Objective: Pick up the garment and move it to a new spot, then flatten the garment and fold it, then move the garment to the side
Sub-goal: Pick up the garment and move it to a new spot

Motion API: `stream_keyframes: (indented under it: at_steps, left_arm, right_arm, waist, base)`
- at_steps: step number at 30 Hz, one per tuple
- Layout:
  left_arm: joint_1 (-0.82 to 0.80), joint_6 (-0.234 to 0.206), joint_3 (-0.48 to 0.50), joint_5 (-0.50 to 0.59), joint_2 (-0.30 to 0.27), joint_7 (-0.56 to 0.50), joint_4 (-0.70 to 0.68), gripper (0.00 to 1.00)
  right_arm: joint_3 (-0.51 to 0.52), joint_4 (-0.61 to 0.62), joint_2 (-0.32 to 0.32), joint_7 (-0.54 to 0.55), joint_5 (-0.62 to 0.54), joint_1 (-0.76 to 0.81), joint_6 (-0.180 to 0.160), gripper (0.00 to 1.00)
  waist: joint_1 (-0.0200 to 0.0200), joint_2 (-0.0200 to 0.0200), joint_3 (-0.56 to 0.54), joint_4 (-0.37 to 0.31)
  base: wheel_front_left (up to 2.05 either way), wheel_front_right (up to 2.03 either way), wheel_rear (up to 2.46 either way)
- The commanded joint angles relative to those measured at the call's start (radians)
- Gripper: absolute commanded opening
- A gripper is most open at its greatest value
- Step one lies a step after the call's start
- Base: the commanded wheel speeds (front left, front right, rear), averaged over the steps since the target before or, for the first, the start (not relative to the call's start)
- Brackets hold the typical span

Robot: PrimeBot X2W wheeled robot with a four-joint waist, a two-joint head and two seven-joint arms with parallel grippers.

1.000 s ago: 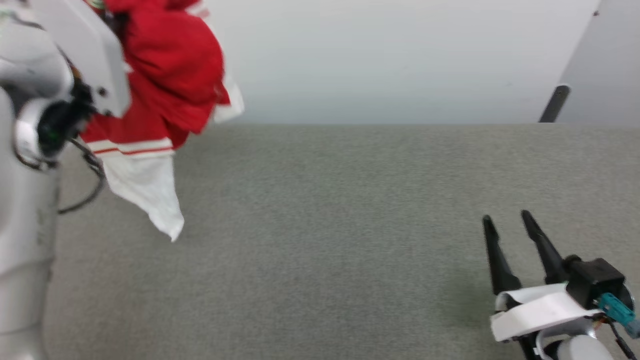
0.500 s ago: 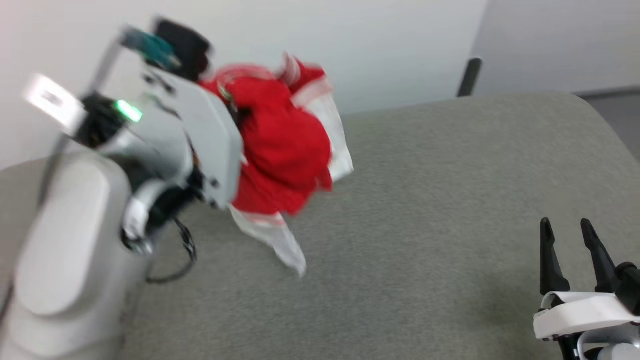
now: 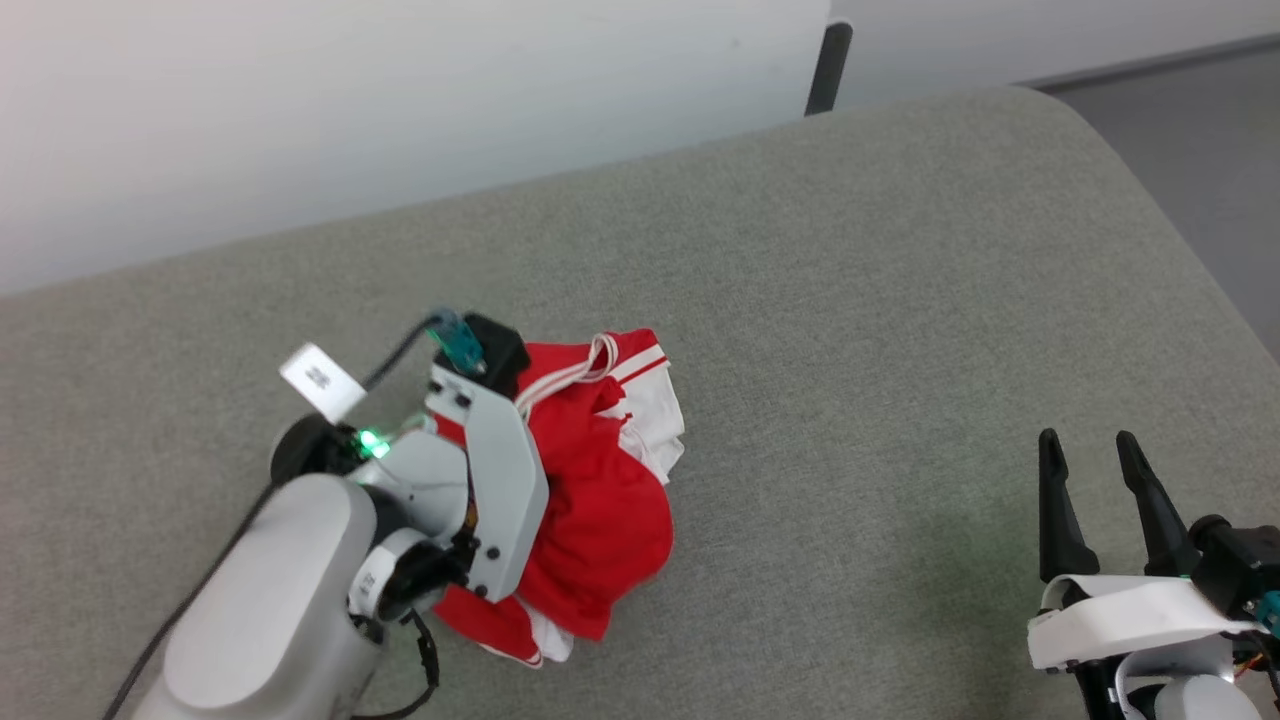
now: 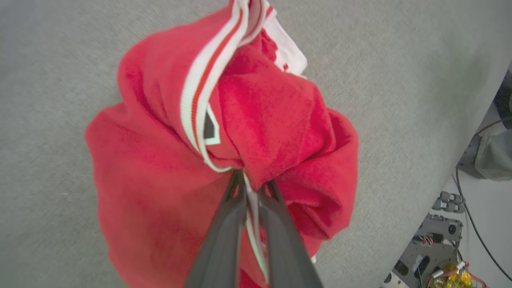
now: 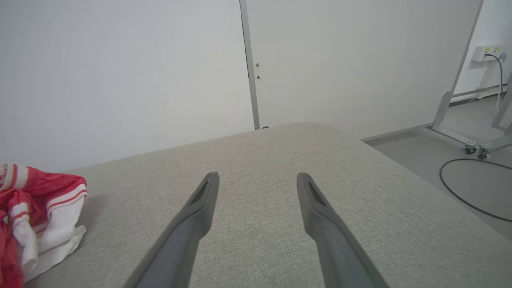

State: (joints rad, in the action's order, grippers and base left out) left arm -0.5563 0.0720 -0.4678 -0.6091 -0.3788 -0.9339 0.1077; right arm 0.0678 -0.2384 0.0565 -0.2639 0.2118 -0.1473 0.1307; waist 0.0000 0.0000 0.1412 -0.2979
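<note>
Left claw (image 4: 252, 183) grips the garment (image 4: 152, 192) bunched around its tips.

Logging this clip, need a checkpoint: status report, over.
Left claw shut on garment. Right claw open, empty, above grey surface. Garment bunched, resting on surface. Nothing in the way.

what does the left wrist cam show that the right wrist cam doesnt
Left wrist, not right wrist: the left gripper shut on a fold of the garment, and a black-and-white patch on the cloth.
Right wrist, not left wrist: the right gripper, open and empty, a white wall, a wheeled frame and a floor cable.
Both: the bunched garment with its striped trim, lying on the grey surface.
</note>
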Motion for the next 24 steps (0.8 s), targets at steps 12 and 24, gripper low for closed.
stream_keyframes:
  at_steps: [12, 24]
  left_arm:
    - [-0.078, 0.040, -0.006, -0.027, 0.001, 0.055, 0.056, 1.00]
    - [0.051, 0.035, 0.070, 0.004, -0.005, 0.402, -0.024, 1.00]
  right_arm:
    - [-0.031, -0.018, -0.006, -0.001, 0.002, -0.030, 0.000, 1.00]
    - [-0.049, 0.004, 0.041, -0.001, 0.022, 0.044, 0.000, 1.00]
  waist:
    - [0.0000, 0.0000, -0.036, 0.086]
    - [0.0000, 0.0000, -0.167, 0.221]
  base:
    - [0.00, 0.00, 0.00]
    - [0.00, 0.00, 0.00]
